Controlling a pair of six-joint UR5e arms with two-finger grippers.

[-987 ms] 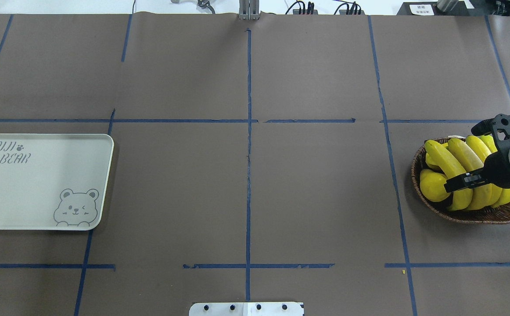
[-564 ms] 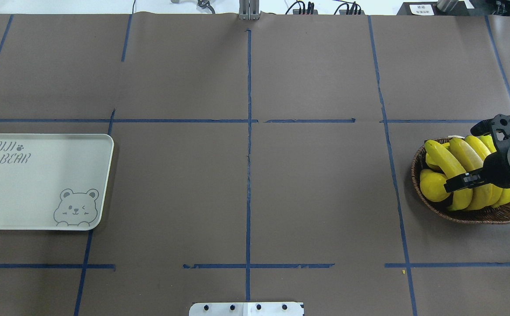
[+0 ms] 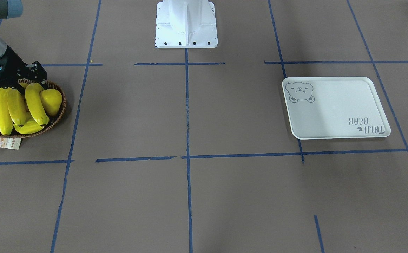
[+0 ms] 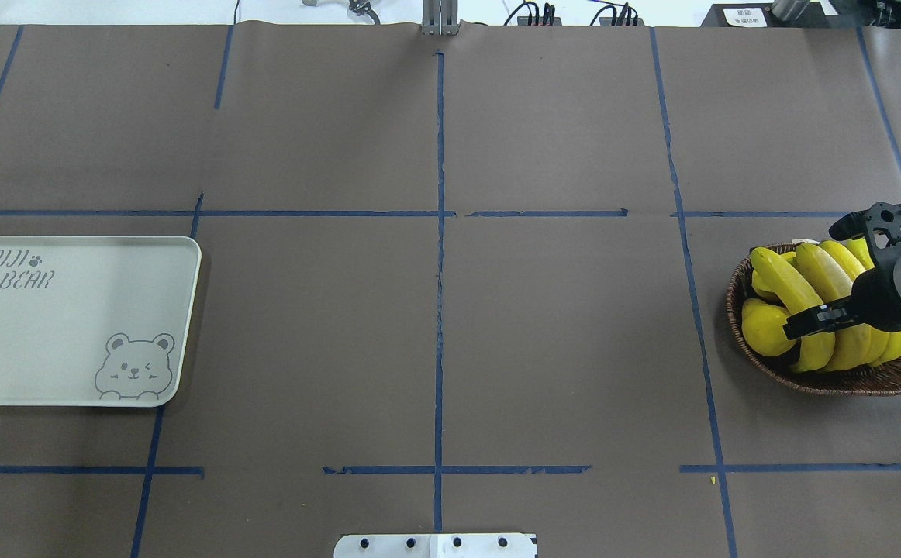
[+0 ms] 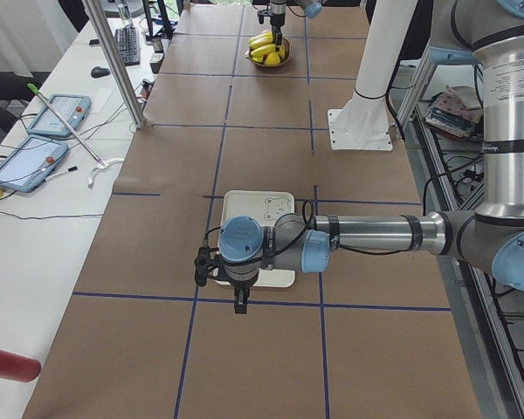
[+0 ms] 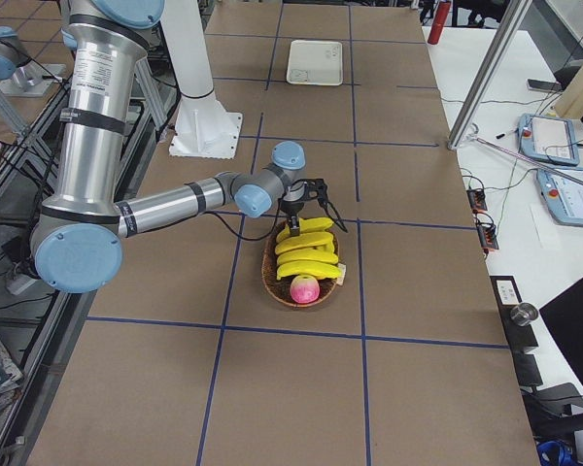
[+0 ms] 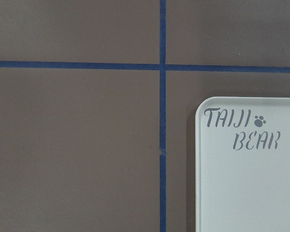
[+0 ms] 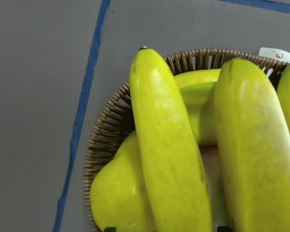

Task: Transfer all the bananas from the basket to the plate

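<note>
Bananas, long, curved and bright yellow with dark tips, lie packed side by side in the oval brown woven wicker basket at the robot's right end of the brown-papered desk. Four show in the front-facing view. A further yellow curve beneath them is too covered to name.

In the overhead view their middles are hidden behind the black right claw. It hangs just over the pile with its fingers spread wide, gripping nothing. Its wrist camera catches two dark tips at the bottom edge, one on each side of the nearest banana, whose lower end is cut off.

A stubby yellow pear sits in the basket on the side toward the desk's middle. A pink-red round fruit shows plainly only from the right-side camera. The basket's outer side runs off the front view's edge, and its small paper tag pokes out beneath the rim.

The flat rectangular white plate, with a grey bear face and grey lettering, lies well apart at the opposite end. The left claw hovers beyond that plate's outer edge. It is visible only from the left-side camera, so I cannot tell whether it is open or closed.
</note>
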